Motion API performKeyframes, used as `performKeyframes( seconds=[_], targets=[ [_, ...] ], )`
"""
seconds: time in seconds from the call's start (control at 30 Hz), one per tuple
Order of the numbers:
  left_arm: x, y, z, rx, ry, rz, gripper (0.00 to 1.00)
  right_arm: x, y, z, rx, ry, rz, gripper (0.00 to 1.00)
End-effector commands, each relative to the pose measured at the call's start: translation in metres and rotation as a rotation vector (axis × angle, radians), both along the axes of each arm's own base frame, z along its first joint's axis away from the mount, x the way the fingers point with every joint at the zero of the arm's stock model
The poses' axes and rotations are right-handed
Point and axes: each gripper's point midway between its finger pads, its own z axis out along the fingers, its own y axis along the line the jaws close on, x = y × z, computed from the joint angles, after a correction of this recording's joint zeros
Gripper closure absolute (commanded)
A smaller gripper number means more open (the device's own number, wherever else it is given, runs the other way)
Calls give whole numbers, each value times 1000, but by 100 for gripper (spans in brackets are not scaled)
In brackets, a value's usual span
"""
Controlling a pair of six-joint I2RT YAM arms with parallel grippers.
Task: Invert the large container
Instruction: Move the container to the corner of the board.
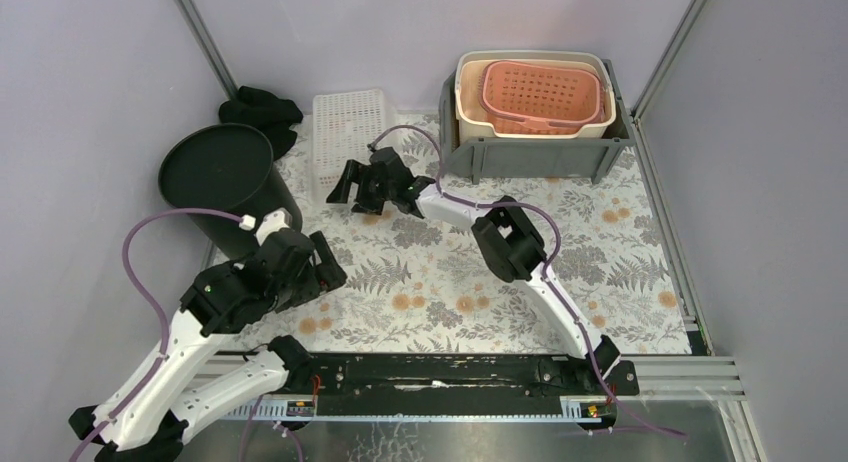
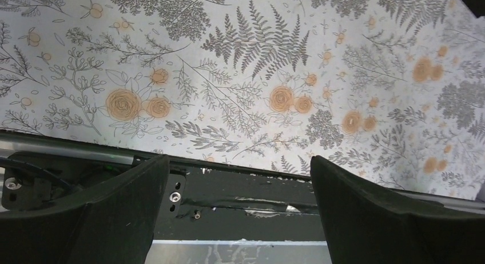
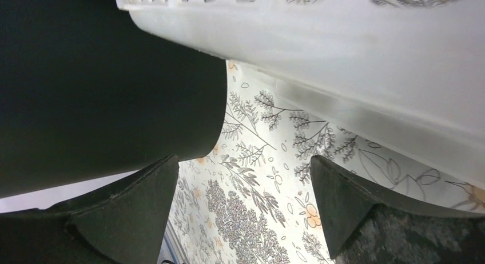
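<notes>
The large black container (image 1: 220,177) stands upright at the left rear of the floral tablecloth (image 1: 450,272), just beside a white perforated basket (image 1: 348,132) and near a crumpled black cloth (image 1: 262,110). It looks to me like a smooth, stiff plastic bin, probably light for its bulk, with slick sides that could slip under a pinch. The body seems far too wide for either pair of fingers to span, so I would take it by the lip at the top edge, or squeeze it between both arms. The right gripper (image 1: 352,194) hovers low between the bin and the white basket, jaws spread wide and holding nothing. The left gripper (image 1: 328,274) hangs over the cloth near the arm bases, fully open and also empty. From above, the bin's top reads as a flat dark disc with a raised rim, and I cannot tell whether that is a lid, a base or a shadowed interior. The left arm hides its lower edge.
</notes>
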Motion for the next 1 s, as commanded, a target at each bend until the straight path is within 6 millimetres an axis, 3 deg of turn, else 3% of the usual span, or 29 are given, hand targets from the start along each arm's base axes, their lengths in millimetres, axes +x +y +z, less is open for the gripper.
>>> performKeyframes(
  seconds=[0.0, 0.1, 0.23, 0.27, 0.4, 0.53, 0.7, 0.83, 0.97],
  targets=[
    [16, 1, 1, -9, -58, 73, 0, 102, -74, 38, 4, -127, -233, 8],
    [20, 10, -5, 14, -73, 134, 0, 89, -77, 69, 84, -166, -180, 8],
    [28, 16, -8, 18, -103, 209, 0, 51, -78, 122, 213, -235, -48, 7],
    [33, 14, -6, 10, -119, 217, 0, 39, -81, 144, 239, -259, -11, 6],
    [57, -5, -7, 35, -128, 176, 0, 5, -107, 186, 185, -326, 38, 5],
    [88, -3, -14, 115, -100, 182, 0, -27, -144, 205, 86, -376, 55, 4],
    [122, 31, -30, 123, -68, 265, 0, -54, -175, 216, -1, -386, 86, 3],
    [131, 66, -50, 128, -27, 380, 0, -67, -183, 209, -26, -362, 109, 3],
    [127, 93, -61, 143, -30, 493, 0, -76, -184, 199, -18, -334, 133, 3]
  ],
)
